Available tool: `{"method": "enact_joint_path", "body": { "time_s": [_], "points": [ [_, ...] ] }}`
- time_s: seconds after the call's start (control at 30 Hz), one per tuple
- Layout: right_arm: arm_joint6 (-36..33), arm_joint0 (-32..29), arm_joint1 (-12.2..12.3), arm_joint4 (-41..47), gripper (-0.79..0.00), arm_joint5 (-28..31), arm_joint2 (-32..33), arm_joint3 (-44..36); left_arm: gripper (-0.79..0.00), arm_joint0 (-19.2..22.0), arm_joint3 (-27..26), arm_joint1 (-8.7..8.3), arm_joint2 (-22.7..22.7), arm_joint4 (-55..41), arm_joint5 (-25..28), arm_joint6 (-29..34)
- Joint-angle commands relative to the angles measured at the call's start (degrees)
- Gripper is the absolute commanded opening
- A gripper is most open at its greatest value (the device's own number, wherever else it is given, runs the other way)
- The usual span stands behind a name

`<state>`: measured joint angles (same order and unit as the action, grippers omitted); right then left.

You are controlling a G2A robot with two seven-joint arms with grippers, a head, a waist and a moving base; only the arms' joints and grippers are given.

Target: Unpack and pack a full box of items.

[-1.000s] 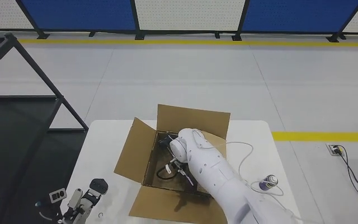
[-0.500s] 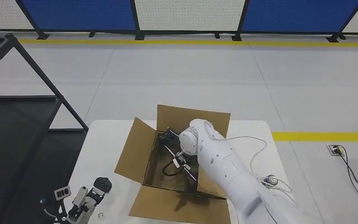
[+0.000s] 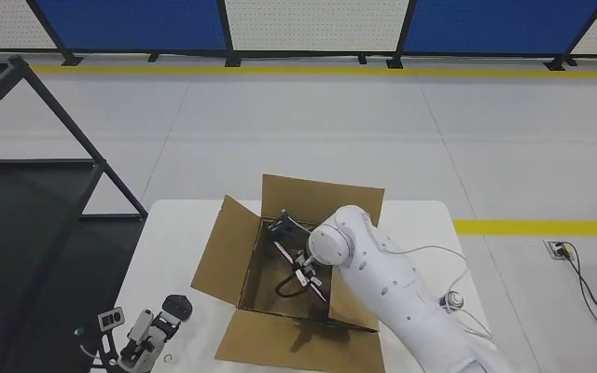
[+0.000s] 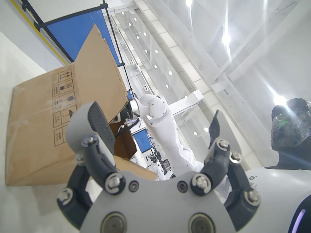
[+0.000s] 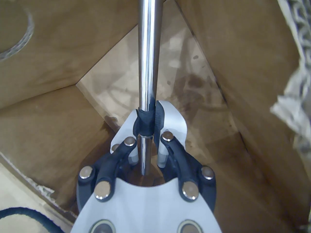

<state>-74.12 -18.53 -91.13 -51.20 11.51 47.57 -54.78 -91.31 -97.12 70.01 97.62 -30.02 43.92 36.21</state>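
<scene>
An open cardboard box (image 3: 227, 250) stands mid-table with its flaps spread. My right gripper (image 5: 148, 120) is inside it, shut on a shiny metal rod (image 5: 147, 49) that runs up past the box's inner walls (image 5: 243, 49). From above, the white right arm (image 3: 373, 280) leans in over the box's right side, with a black cable (image 3: 289, 283) below the wrist. Off the table's near left corner, my left gripper (image 3: 152, 333) is open and empty. In its wrist view the left gripper (image 4: 156, 122) points upward, with the box (image 4: 48, 112) beside it.
A small can (image 3: 454, 300) stands on the white table (image 3: 173, 252) to the right of the box, by the arm's cable. A black frame (image 3: 56, 103) borders the left side. Bare tabletop lies left of the box.
The right arm has swung its elbow to the right and shifted its wrist inside the box. The left gripper has crept slightly to the right.
</scene>
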Motion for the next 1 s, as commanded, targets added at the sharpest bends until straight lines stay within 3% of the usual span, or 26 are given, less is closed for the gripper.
{"method": "enact_joint_path", "body": {
  "time_s": [0.0, 0.47, 0.97],
  "points": [
    [-1.07, -1.57, 0.6, -0.85, -0.785, -0.43, 0.87, -4.28, 0.0, 0.04, 0.08, 0.0, -0.2, 0.11, 0.09, 0.0],
    [-0.66, -1.78, 0.61, -0.92, -0.785, -0.44, 0.85, -4.38, 0.0, 0.09, 0.36, -0.01, -0.61, 0.28, -0.15, -0.18],
    [3.48, -6.33, 2.64, -0.45, -0.785, 1.66, 5.99, -12.59, 0.0, 0.09, 0.36, -0.01, -0.61, 0.28, -0.15, -0.18]
  ]
}}
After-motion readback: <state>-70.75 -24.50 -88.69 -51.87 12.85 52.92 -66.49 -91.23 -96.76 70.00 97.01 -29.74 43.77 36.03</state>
